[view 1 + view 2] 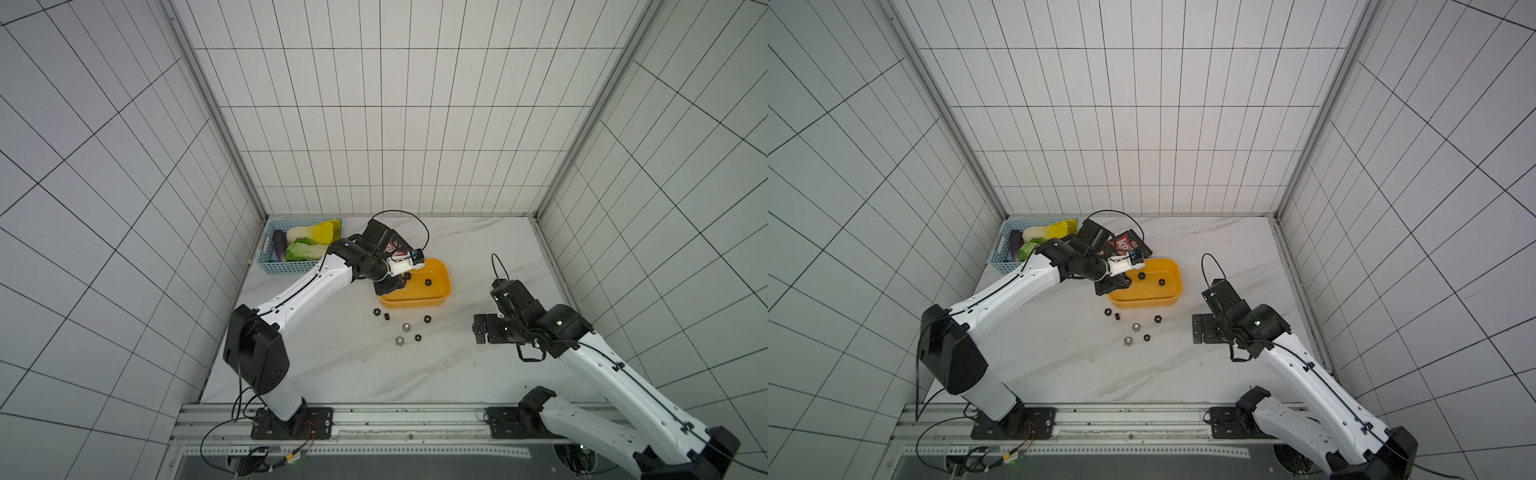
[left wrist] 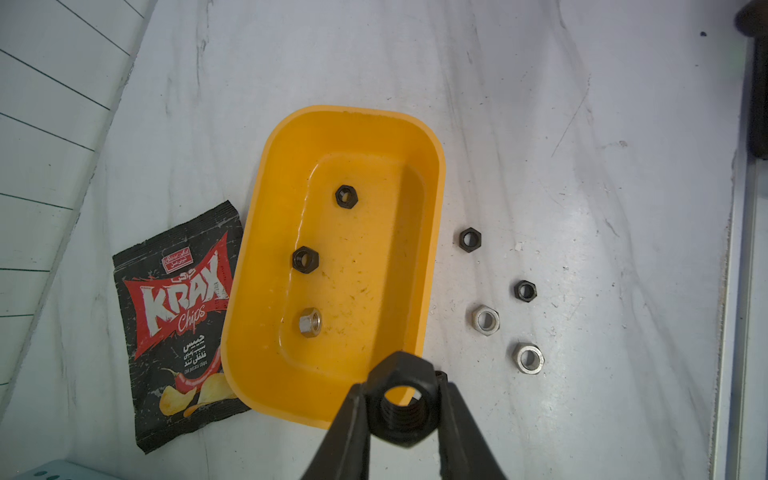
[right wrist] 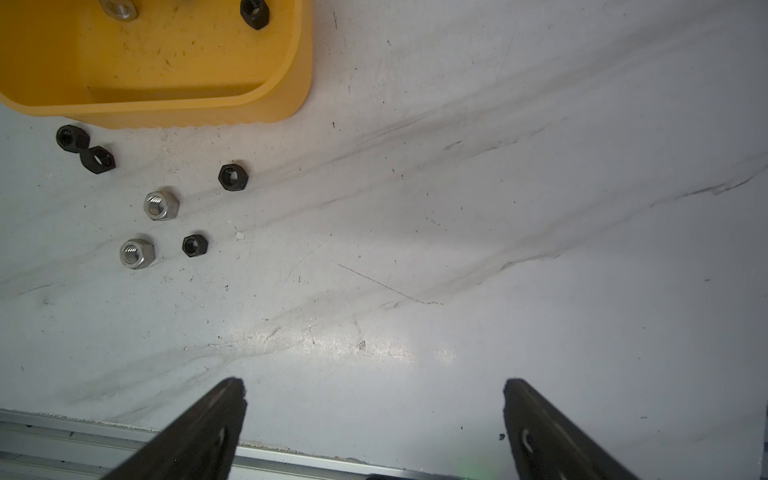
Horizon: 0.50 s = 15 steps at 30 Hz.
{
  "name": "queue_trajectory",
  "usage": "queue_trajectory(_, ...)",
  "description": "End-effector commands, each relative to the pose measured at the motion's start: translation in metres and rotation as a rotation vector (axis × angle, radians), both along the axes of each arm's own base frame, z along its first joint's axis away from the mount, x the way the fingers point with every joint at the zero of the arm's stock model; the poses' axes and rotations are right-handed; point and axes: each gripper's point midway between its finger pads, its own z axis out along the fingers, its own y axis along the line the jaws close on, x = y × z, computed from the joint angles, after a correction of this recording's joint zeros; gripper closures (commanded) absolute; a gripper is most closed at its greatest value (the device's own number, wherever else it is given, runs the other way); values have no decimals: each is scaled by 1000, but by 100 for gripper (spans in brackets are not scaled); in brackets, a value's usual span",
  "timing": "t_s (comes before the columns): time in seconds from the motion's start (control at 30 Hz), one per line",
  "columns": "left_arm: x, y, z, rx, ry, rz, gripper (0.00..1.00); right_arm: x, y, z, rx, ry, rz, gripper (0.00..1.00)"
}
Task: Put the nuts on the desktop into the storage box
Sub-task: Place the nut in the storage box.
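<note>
Veined white tabletop [image 1: 332,374]: six tiny hex nuts [image 3: 161,205] beside the yellow storage box [image 2: 374,257], chips bag [image 2: 178,316] alongside; left end effector [image 2: 401,399] grips a black nut [image 2: 399,372], right end effector [image 3: 374,390] gapes.

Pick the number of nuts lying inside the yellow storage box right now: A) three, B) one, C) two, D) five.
A: the left wrist view shows two black nuts and a silver nut on the floor of the storage box; the left gripper holds a fourth nut, not yet released.
</note>
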Motion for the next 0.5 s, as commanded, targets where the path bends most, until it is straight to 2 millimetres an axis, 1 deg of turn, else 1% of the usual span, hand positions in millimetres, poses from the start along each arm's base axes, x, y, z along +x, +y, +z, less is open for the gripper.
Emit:
queue_trajectory(0.0, 29, -1, -1, 1, -37, 80, 73, -1, -7, -6, -24, 0, -19, 0)
queue_trajectory(0.17, 52, 0, -20, 41, -45, 136, 72, -1, -8, -6, -28, -3, -20, 0)
queue_trajectory(0.3, 66, -3, -34, 52, -27, 151, 72, 0, -9, -6, -33, -4, -24, 0)
queue_trajectory(0.47, 83, -6, -59, 87, -13, 174, 72, 0, -9, -7, -36, -4, -27, 1)
